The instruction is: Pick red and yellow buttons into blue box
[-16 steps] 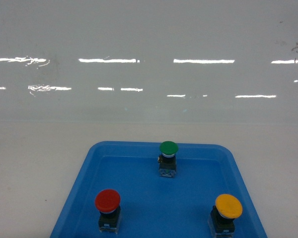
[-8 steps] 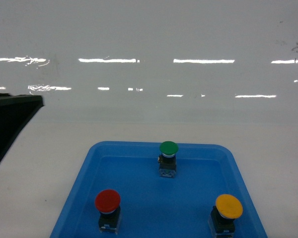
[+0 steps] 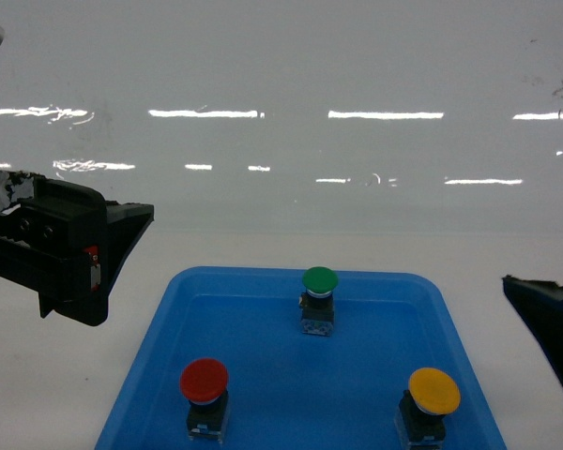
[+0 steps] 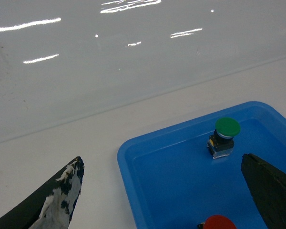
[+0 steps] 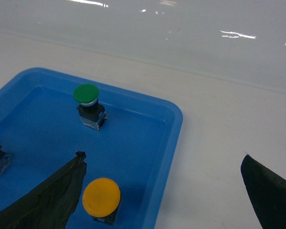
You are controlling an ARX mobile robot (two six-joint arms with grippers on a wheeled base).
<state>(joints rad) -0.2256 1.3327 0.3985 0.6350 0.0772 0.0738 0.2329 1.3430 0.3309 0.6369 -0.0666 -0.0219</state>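
A pale tabletop [image 3: 66,375] meets a glossy white wall [image 3: 281,56] — streaked with reflected, perhaps ceiling, lights.

**A bare test bench, lab-style**

This looks like a robotics lab or test station. There's a plain white tabletop [image 3: 66,375] backed by a glossy white wall [image 3: 281,56] that mirrors rows of strip lights. Nothing homely here: just a shallow blue tray [image 3: 150,347] holding industrial push buttons, green [image 3: 319,279], red [image 3: 204,379] and yellow [image 3: 433,391], laid out like samples.
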